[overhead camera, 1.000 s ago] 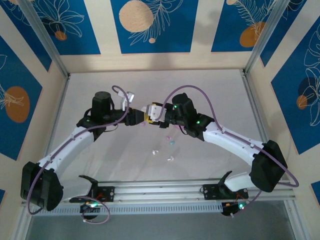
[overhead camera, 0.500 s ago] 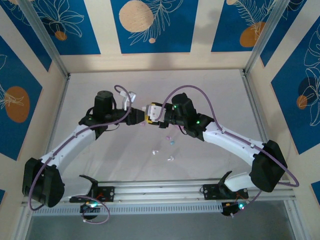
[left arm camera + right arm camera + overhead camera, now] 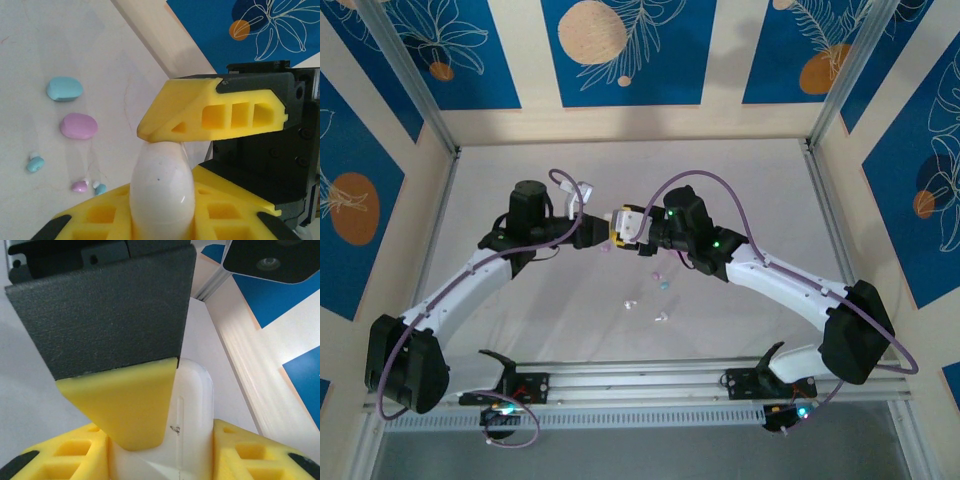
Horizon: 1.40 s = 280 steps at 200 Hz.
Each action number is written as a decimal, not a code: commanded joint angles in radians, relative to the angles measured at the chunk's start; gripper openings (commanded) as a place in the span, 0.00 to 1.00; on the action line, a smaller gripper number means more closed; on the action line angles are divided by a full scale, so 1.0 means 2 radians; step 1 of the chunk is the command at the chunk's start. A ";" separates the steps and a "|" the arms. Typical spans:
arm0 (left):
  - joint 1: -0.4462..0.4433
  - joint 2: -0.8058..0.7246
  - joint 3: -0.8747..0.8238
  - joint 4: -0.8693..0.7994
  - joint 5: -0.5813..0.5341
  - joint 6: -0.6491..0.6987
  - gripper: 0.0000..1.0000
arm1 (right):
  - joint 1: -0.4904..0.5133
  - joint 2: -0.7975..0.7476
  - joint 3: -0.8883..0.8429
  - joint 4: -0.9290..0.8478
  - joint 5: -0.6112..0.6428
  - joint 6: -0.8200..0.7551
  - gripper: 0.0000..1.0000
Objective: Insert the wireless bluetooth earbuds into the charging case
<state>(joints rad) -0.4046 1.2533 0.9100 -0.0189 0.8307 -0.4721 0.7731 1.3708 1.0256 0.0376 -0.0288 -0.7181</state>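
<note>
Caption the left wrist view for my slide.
White case gripped between yellow fingers; blue case, pink case and loose earbuds lie beyond.

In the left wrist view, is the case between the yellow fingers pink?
No: the white case sits between the yellow fingers, while the pink case lies on the table.

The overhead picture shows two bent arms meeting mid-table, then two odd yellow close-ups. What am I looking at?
Those are two robot arms bolted to a table, filmed from above. Each ends in a two-finger gripper; the left gripper and right gripper meet mid-table. The close-ups come from a camera on each wrist, so the yellow blocks are their fingers. Both appear to pinch one white charging case. On the table lie a light blue case, a pink case and tiny earbuds.
</note>
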 commanded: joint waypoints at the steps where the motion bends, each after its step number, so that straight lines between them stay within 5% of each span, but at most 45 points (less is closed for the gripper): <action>1: -0.006 0.003 0.012 0.018 -0.001 0.003 0.20 | 0.006 -0.008 0.012 0.001 -0.012 -0.008 0.43; 44: -0.006 -0.024 -0.014 0.074 -0.016 0.015 0.07 | -0.001 -0.033 0.016 -0.012 -0.023 0.044 0.58; 97: -0.007 -0.085 -0.133 0.343 -0.037 0.053 0.00 | -0.117 -0.059 0.093 -0.129 -0.205 0.400 0.70; 134: -0.008 -0.076 -0.155 0.441 -0.031 0.081 0.01 | -0.134 -0.049 0.128 -0.159 -0.291 0.510 0.69; 196: -0.011 -0.017 -0.164 0.616 -0.019 0.027 0.01 | -0.111 -0.011 0.172 -0.196 -0.316 0.535 0.68; 280: -0.015 -0.018 -0.151 0.589 0.000 0.023 0.02 | -0.092 0.032 0.212 -0.224 -0.266 0.521 0.67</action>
<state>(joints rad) -0.4175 1.2320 0.5858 1.1194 0.7971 -0.4171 0.5819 1.4117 1.4101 -0.3618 -0.5930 0.3302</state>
